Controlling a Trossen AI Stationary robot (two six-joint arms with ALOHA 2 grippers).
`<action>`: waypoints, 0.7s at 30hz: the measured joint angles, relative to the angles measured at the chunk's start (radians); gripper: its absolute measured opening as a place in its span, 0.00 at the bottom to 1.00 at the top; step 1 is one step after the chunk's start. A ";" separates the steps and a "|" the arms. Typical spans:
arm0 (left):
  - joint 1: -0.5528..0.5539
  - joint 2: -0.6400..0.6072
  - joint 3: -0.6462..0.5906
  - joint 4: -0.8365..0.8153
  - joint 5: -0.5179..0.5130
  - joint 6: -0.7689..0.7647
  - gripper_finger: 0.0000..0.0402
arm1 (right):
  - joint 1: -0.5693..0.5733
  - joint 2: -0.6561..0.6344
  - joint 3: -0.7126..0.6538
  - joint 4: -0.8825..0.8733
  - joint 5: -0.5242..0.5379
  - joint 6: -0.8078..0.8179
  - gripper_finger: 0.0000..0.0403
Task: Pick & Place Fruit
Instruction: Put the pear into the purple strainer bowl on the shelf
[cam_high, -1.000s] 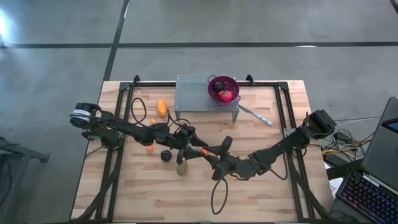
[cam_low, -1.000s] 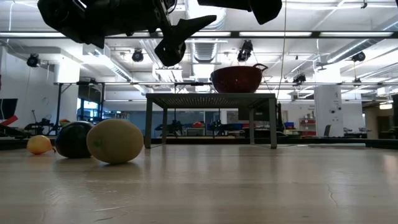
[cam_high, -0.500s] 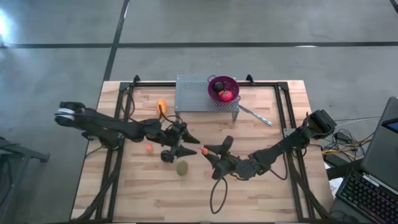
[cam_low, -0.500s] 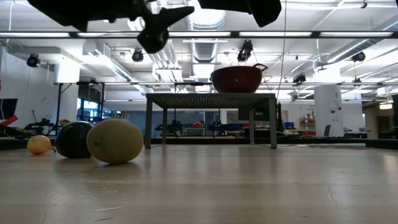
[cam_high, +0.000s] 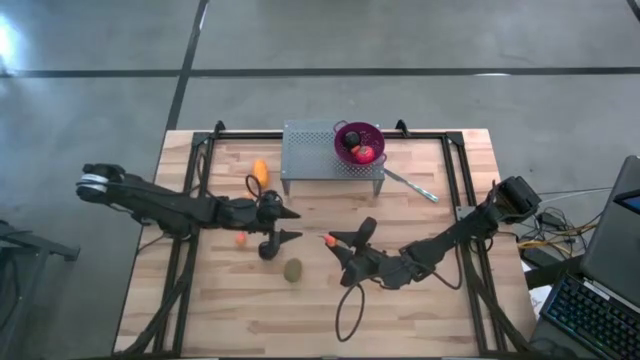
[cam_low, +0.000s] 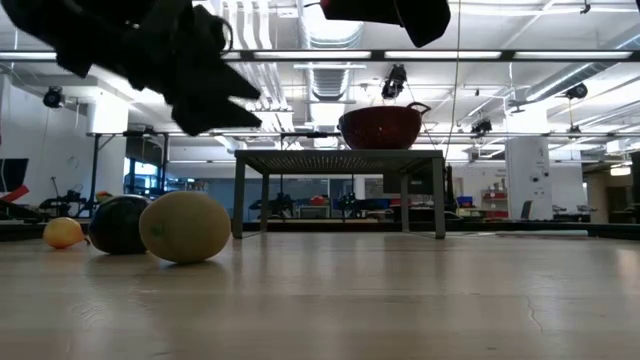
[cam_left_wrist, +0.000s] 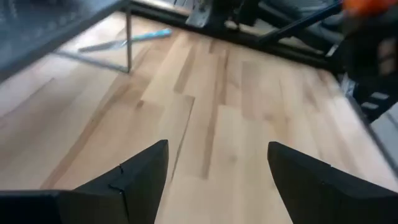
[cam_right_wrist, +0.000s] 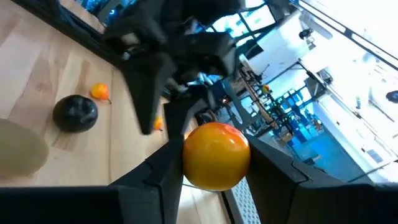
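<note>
Left arm pulls back; right gripper holds the orange ball.

The left gripper (cam_high: 287, 224), fingers apart and empty, has drawn away from mid-table toward the black fruit (cam_high: 266, 250). The right gripper (cam_high: 337, 242) stays clamped on the orange ball (cam_right_wrist: 216, 155), held above the table, so carrying it to the bowl (cam_high: 358, 141) looks next. The oval (cam_high: 292, 270) waits nearby.
</note>
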 joint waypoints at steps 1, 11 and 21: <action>0.000 0.008 -0.013 0.026 -0.003 0.000 0.70 | -0.003 0.000 0.000 0.000 0.004 0.006 0.36; -0.001 0.034 -0.035 0.094 -0.002 0.082 0.70 | -0.079 -0.021 0.000 -0.001 0.037 0.014 0.39; -0.006 0.034 -0.026 0.098 0.005 0.070 0.70 | -0.211 -0.184 0.013 -0.003 0.043 -0.083 0.35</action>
